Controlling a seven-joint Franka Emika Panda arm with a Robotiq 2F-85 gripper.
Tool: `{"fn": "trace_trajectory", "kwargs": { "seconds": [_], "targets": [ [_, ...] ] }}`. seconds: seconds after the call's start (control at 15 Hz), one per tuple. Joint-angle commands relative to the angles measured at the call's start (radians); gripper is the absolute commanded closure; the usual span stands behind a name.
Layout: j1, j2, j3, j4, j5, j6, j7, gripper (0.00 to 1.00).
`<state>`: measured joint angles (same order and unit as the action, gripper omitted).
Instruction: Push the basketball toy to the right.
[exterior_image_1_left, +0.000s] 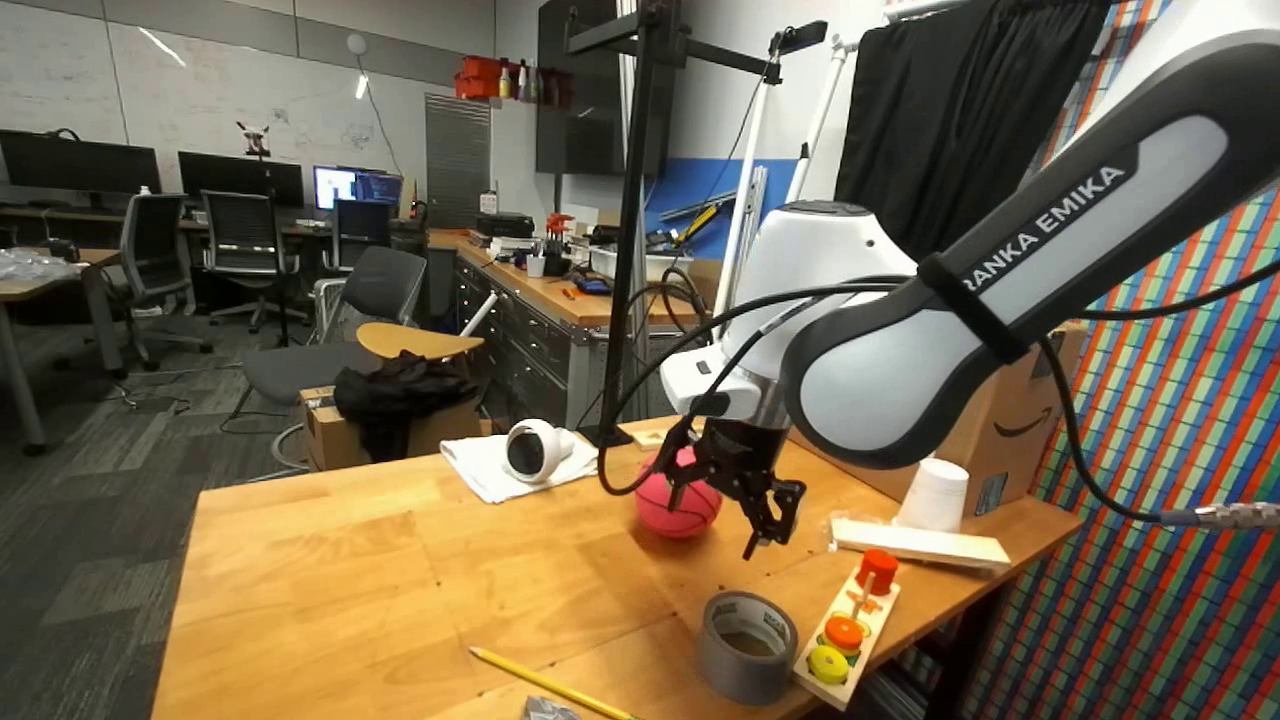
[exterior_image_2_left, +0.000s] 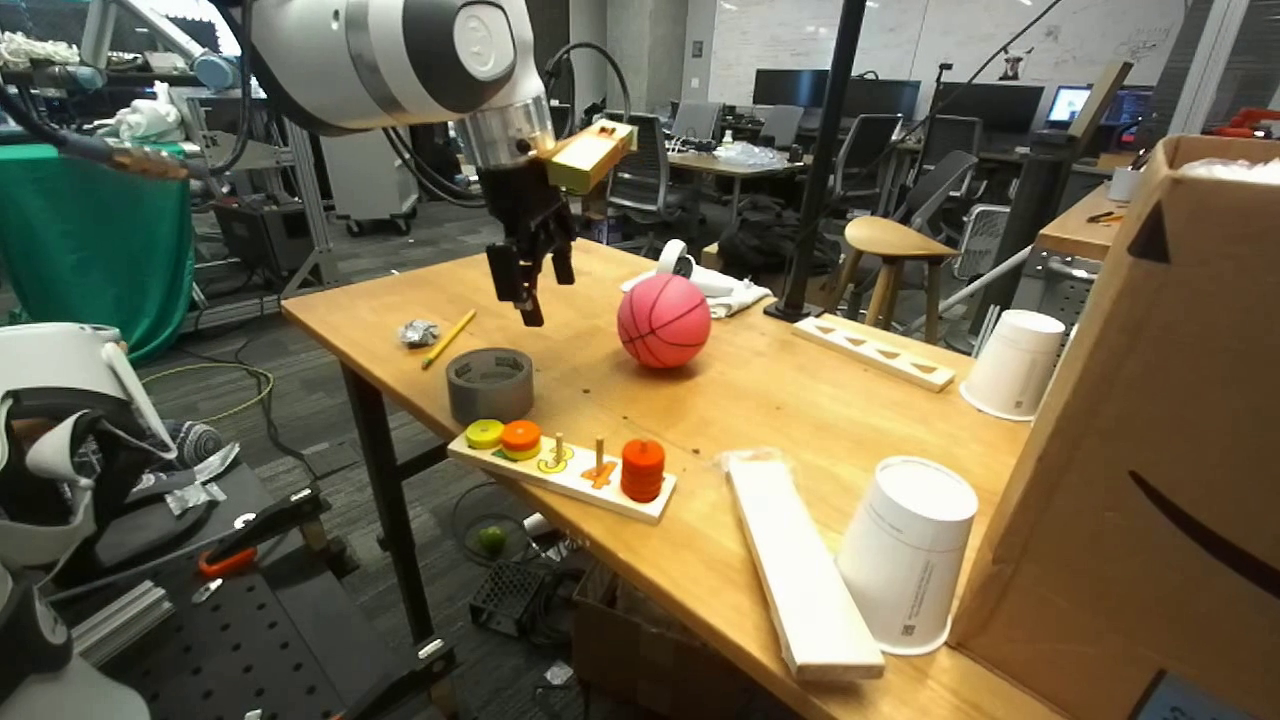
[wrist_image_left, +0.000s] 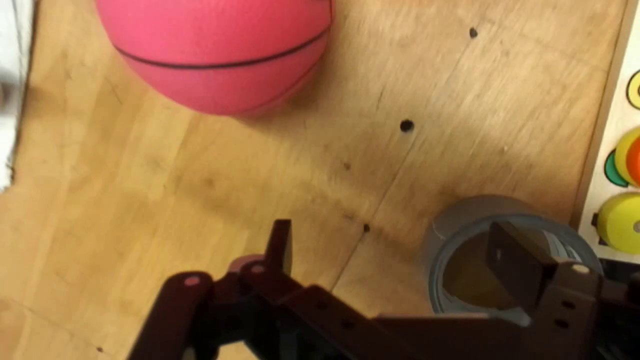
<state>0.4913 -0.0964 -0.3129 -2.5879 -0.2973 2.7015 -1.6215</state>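
Note:
The basketball toy is a reddish-pink ball (exterior_image_1_left: 668, 512) with dark seam lines, resting on the wooden table. It shows whole in an exterior view (exterior_image_2_left: 664, 325) and at the top left of the wrist view (wrist_image_left: 215, 55), where its upper part is cut off. My gripper (wrist_image_left: 392, 240) is open and empty, its two fingers spread wide above the table. It hangs in the air beside the ball, apart from it, in an exterior view (exterior_image_2_left: 545, 292). In an exterior view the gripper (exterior_image_1_left: 718, 522) overlaps the ball's upper right edge and hides part of it.
A grey tape roll (exterior_image_2_left: 490, 390) stands near the table edge, partly below my right finger in the wrist view. Beside it lies a wooden peg board (exterior_image_2_left: 570, 480) with coloured rings. A pencil (exterior_image_1_left: 545, 685), white cups (exterior_image_2_left: 908, 555), a white bar (exterior_image_2_left: 800, 570) and a cardboard box (exterior_image_2_left: 1130, 430) are around.

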Motion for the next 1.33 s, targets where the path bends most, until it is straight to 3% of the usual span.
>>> {"fn": "trace_trajectory", "kwargs": {
  "seconds": [0.0,0.27,0.73,0.87,0.93,1.07,1.27],
  "targets": [
    [-0.14,0.007,0.173,0.013,0.105,-0.037,-0.155,0.0],
    [-0.253,0.062,0.24,0.052,0.138,-0.02,-0.309,0.0],
    [-0.384,0.163,0.286,0.157,0.23,-0.049,-0.471,0.0],
    [-0.429,0.214,0.26,0.195,0.061,0.003,-0.388,0.0],
    [-0.384,0.241,0.156,0.225,-0.053,0.042,-0.362,0.0],
    [-0.48,0.278,0.157,0.288,-0.217,0.097,-0.305,0.0],
    [-0.536,0.314,0.112,0.376,-0.282,0.195,-0.209,0.0]
  ]
}}
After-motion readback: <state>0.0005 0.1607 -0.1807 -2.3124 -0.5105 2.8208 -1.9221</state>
